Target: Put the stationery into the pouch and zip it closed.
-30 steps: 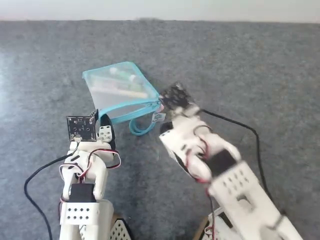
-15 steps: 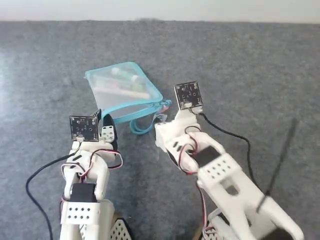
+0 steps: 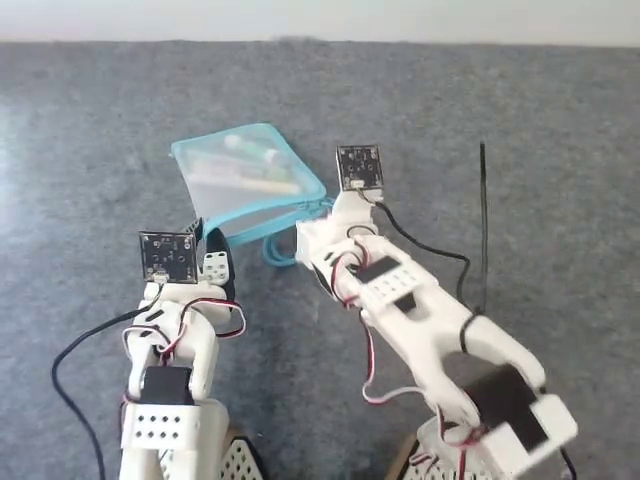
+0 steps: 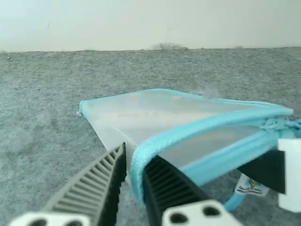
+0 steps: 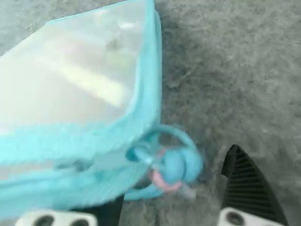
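The translucent pouch (image 3: 245, 185) with a light-blue zipper edge lies on the grey carpet, with stationery (image 3: 240, 168) showing through its side. My left gripper (image 4: 134, 181) is shut on the pouch's zipper edge (image 4: 197, 129) at its near corner, and sits at that corner in the high view (image 3: 208, 240). My right gripper (image 5: 176, 200) is open at the other end of the zipper, its fingers on either side of the blue zipper pull and loop (image 5: 169, 162). From above, the right gripper (image 3: 322, 218) sits against the pouch's right corner.
A blue wrist strap (image 3: 280, 250) trails from the pouch between the two arms. A black cable (image 3: 482, 230) stands up to the right of the right arm. Grey carpet (image 3: 520, 110) stretches around, ending at a pale wall behind.
The right arm has swung and turned its wrist, bringing its camera closer above the pouch's zipper end. Its cable has shifted. The left arm has kept its hold on the pouch.
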Robot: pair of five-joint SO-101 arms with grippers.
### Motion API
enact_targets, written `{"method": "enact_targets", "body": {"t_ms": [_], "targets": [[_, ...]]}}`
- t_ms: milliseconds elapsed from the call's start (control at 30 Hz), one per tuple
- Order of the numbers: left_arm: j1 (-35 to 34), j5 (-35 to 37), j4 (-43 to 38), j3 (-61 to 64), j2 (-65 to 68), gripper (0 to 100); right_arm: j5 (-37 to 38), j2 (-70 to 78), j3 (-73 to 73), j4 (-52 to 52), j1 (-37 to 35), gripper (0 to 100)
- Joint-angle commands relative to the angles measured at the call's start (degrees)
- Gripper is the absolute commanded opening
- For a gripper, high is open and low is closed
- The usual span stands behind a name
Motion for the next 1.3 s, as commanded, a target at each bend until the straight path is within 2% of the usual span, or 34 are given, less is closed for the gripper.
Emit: {"method": "enact_targets", "body": {"t_ms": [0, 233, 300, 400, 467, 567, 633, 700, 767, 867, 1100, 1200, 1267], "targets": [[0.97, 0.79, -1.67, -1.19, -0.44, 1, -0.62, 1.54, -5.80, -1.27, 0.92, 24.3], [0.97, 0.79, -1.67, -1.19, -0.44, 1, -0.62, 2.51, -6.07, -0.66, 2.77, 0.0], [0.97, 0.79, -1.67, -1.19, -0.44, 1, -0.62, 1.45, -5.89, 2.15, 3.82, 2.0], [0.97, 0.79, -1.67, -1.27, -0.44, 1, 0.26, -4.88, -5.98, 14.46, 4.79, 0.6], [0.97, 0.79, -1.67, -1.27, -0.44, 1, 6.59, -12.79, -5.98, 25.80, 4.00, 0.8], [0.97, 0.79, -1.67, -1.27, -0.44, 1, 22.07, -26.07, -5.89, 42.59, 0.48, 0.8], [0.97, 0.79, -1.67, -1.27, -0.44, 1, 31.91, -33.98, -5.54, 49.89, -3.03, 0.8], [0.97, 0.79, -1.67, -1.27, -0.44, 1, 37.01, -40.04, -3.87, 54.11, -5.93, 0.8], [0.97, 0.79, -1.67, -1.27, -0.44, 1, 37.80, -44.00, -1.41, 55.78, -7.16, 1.4], [0.97, 0.79, -1.67, -1.27, -0.44, 1, 38.15, -45.32, 1.41, 55.69, -7.16, 7.4], [0.97, 0.79, -1.67, -1.19, -0.44, 1, 40.97, -45.85, 2.81, 59.74, -7.34, 32.0], [0.97, 0.79, -1.67, -1.19, -0.44, 1, 41.76, -46.02, 2.64, 64.75, -7.52, 36.5], [0.97, 0.79, -1.67, -1.19, -0.44, 1, 41.67, -46.02, 2.64, 63.60, -7.52, 37.0]]}}
